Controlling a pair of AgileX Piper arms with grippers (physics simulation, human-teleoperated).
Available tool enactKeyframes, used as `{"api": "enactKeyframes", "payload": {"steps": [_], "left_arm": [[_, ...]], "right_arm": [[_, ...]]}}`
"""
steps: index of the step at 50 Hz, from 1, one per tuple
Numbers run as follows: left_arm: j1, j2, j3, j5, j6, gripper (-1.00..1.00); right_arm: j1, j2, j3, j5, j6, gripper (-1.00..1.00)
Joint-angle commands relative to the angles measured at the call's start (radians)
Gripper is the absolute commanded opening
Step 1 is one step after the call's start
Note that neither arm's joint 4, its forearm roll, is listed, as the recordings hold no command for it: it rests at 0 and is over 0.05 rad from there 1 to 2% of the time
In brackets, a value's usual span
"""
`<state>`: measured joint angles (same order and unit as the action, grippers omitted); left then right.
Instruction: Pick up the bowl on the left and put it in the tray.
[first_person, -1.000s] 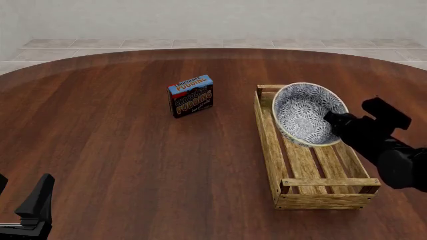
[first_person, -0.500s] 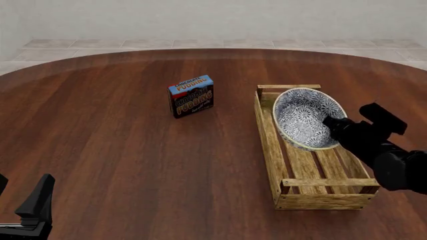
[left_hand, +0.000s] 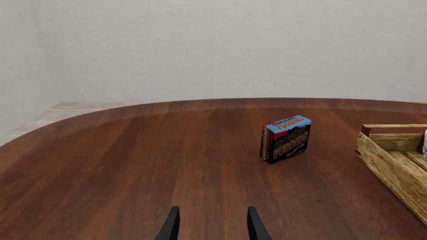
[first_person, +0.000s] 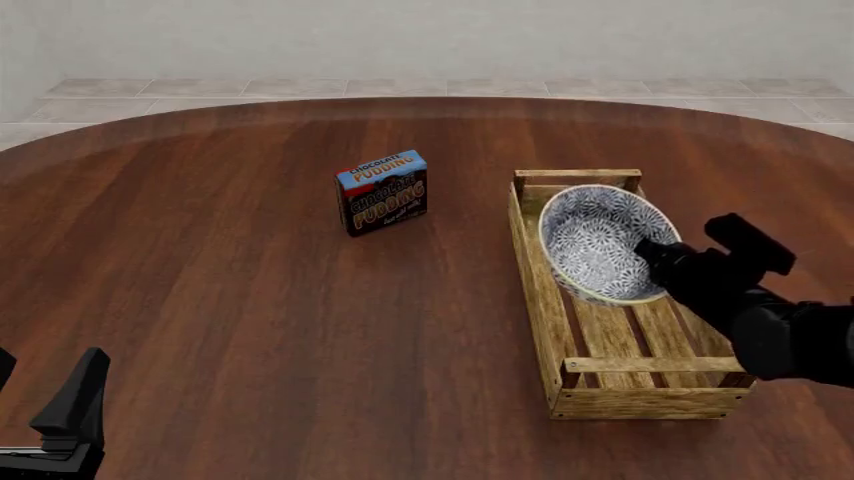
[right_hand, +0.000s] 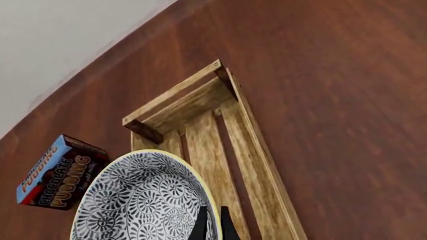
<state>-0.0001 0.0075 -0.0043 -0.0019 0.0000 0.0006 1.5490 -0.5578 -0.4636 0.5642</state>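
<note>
The bowl (first_person: 601, 243), white with a dense dark floral pattern and a cream rim, hangs tilted inside the far half of the tray (first_person: 541, 290), a light-wood slatted crate at the right of the table. My right gripper (first_person: 654, 255) is shut on the bowl's right rim; in the right wrist view its fingers (right_hand: 212, 227) pinch the rim of the bowl (right_hand: 140, 200) over the tray's slats (right_hand: 207, 145). My left gripper (first_person: 60, 415) rests at the near left corner, open and holding nothing, its fingertips (left_hand: 172, 227) apart over bare wood.
A chocolate pudding box (first_person: 383, 192) stands upright left of the tray, near the table's middle; the left wrist view shows this box (left_hand: 285, 138) and the tray's end (left_hand: 393, 150). The round wooden table's far edge (first_person: 427, 100) meets a tiled floor.
My right gripper has lowered the bowl toward me and down into the tray, and the bowl sits deeper between the sides. The left arm has not moved.
</note>
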Motion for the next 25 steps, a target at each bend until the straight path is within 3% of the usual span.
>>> {"api": "enactKeyframes", "payload": {"steps": [1,25], "left_arm": [[0.000,0.000,0.000,0.000,-0.001,1.00],[0.000,0.000,0.000,0.000,0.000,1.00]], "right_arm": [[0.003,0.025,-0.006,-0.018,0.018,-1.00],[-0.003,0.079,-0.012,-0.046,0.024,-1.00]]}}
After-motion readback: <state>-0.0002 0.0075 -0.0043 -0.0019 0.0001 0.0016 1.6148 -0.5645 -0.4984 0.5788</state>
